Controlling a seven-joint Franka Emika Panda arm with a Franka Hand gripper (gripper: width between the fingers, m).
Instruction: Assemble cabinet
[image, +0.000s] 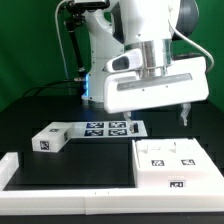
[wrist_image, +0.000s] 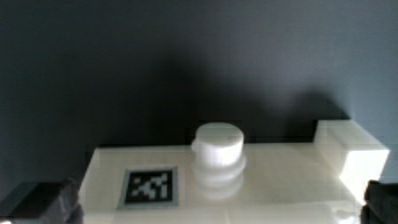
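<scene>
The large white cabinet body (image: 176, 166) lies flat on the black table at the exterior view's lower right, with tags on its top. In the wrist view its top face (wrist_image: 267, 190) shows a square tag (wrist_image: 155, 186), a short round peg (wrist_image: 217, 150) and a raised block (wrist_image: 350, 148) at one corner. A smaller white tagged block (image: 50, 139) lies apart at the exterior view's left. My gripper (image: 165, 118) hangs above the cabinet body. It is open and empty (wrist_image: 210, 208), its dark fingertips (wrist_image: 36, 204) set wide at either side of the top face.
The marker board (image: 110, 128) lies flat behind the parts, between the small block and the arm. A low white rail (image: 60, 178) runs along the table's front and left edge. The robot's base stands at the back.
</scene>
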